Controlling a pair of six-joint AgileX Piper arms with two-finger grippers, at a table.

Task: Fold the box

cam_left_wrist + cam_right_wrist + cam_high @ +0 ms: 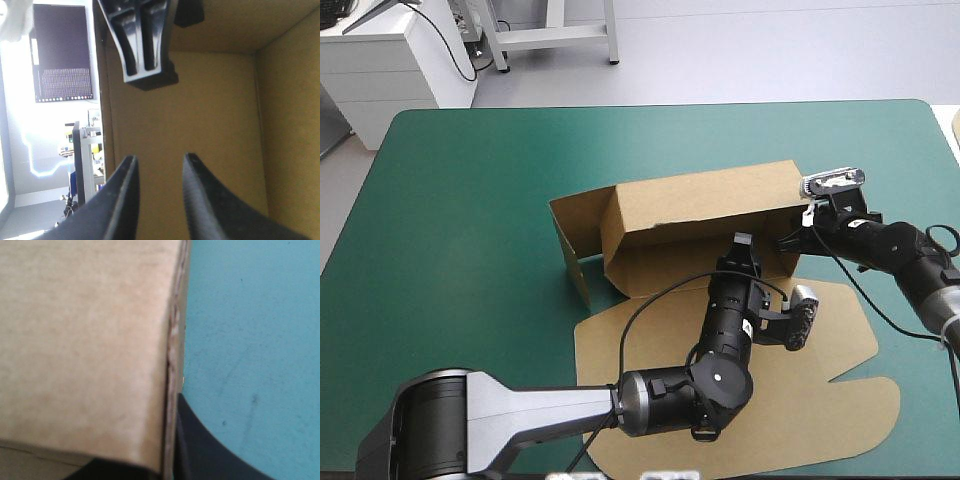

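The box (pixel 700 205) stands in the middle of the teal-green cover (pixel 470 200), with its long axis across the table and its lid flat toward the robot. The right gripper (pixel 792 240) is at the right end and pinches the end wall, one black finger (pixel 145 45) inside and one outside. The left gripper (pixel 742 245) is inside the tray near that same end, its fingers spread a little and holding nothing. It points at the far long wall. I think the left arm is the nearer one for pressing the inner board down.
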